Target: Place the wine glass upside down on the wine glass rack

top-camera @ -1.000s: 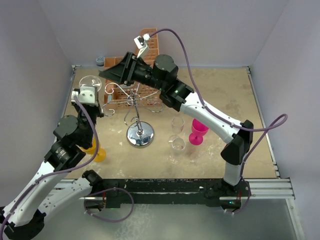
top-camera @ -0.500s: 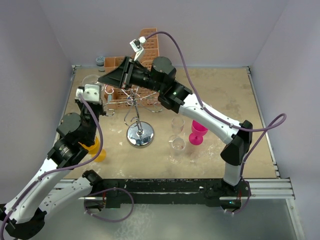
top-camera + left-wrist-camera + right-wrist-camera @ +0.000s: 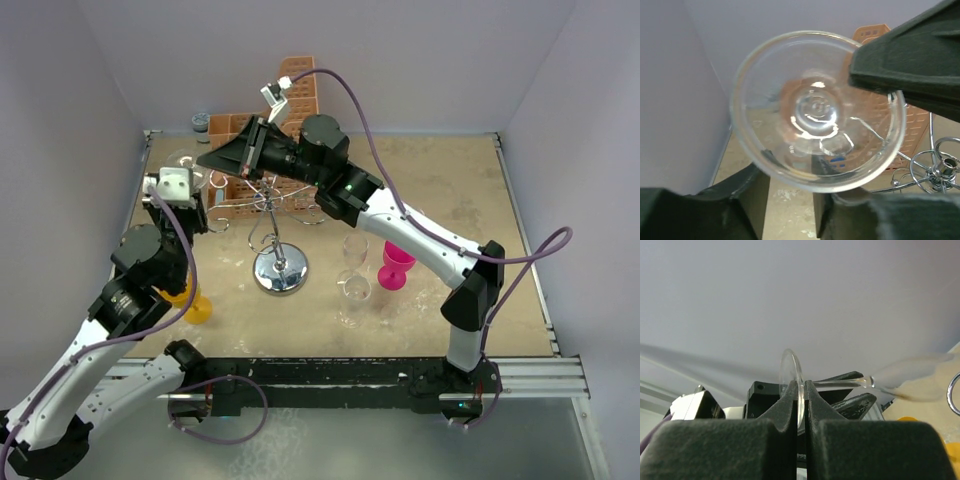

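The clear wine glass (image 3: 183, 159) hangs on its side in the air at the back left, left of the wine glass rack (image 3: 279, 222), a silver wire stand on a round chrome base. My right gripper (image 3: 804, 390) is shut on the glass's round foot (image 3: 791, 371), and the stem (image 3: 840, 384) runs off to the right. In the top view that gripper (image 3: 207, 160) reaches in from the right. The foot (image 3: 816, 110) fills the left wrist view, facing the camera. My left gripper (image 3: 790, 175) sits at the stem by the foot with its fingers apart; contact cannot be told.
An orange perforated basket (image 3: 287, 112) stands behind the rack. Two clear glasses (image 3: 353, 272) and a pink cup (image 3: 397, 264) stand right of the rack's base. An orange cup (image 3: 196, 306) sits under my left arm. The left wall is close to the glass.
My right gripper has closed onto the glass's foot. My left gripper's fingers have spread apart, and the left wrist has drawn slightly left and back.
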`<state>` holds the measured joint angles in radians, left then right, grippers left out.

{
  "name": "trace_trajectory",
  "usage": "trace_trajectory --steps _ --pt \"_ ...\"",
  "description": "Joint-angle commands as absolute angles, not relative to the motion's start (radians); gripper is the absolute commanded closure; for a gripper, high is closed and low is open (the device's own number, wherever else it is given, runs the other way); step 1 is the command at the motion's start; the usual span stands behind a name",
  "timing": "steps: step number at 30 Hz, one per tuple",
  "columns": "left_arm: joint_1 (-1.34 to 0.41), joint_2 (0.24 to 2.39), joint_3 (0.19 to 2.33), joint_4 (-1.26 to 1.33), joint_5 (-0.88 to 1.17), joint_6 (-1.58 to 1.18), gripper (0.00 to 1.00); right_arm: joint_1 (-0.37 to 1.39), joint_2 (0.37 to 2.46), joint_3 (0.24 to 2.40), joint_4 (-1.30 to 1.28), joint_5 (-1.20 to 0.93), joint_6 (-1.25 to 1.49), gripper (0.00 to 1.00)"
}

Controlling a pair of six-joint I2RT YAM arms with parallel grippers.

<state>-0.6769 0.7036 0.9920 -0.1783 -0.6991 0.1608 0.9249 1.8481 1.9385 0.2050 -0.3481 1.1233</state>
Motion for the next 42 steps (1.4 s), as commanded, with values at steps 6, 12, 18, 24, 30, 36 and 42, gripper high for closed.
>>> trace_trajectory --steps 6,12,18,24,30,36,42 --pt "-0.681 0.586 1.086 -0.466 -0.709 -0.245 0.54 0.937 1.86 1.978 0.269 -0.307 1.163 1.0" --pt "-0.681 0.497 1.13 -0.507 -0.717 -0.564 0.55 0.937 1.891 2.006 0.271 -0.302 1.169 1.0" --pt "-0.683 0.506 1.195 -0.531 -0.768 -0.813 0.48 0.937 1.894 1.999 0.283 -0.316 1.171 1.0" --pt "-0.683 0.555 1.223 -0.602 -0.842 -0.953 0.38 0.939 1.87 1.941 0.337 -0.344 1.168 1.0" --pt "-0.683 0.559 1.168 -0.513 -0.825 -0.996 0.35 0.942 1.839 1.889 0.364 -0.364 1.17 1.0" --pt "-0.682 0.616 1.151 -0.506 -0.806 -1.036 0.35 0.946 1.809 1.841 0.409 -0.398 1.174 1.0" --pt "-0.683 0.624 1.101 -0.465 -0.836 -1.052 0.38 0.948 1.789 1.817 0.42 -0.41 1.185 1.0"
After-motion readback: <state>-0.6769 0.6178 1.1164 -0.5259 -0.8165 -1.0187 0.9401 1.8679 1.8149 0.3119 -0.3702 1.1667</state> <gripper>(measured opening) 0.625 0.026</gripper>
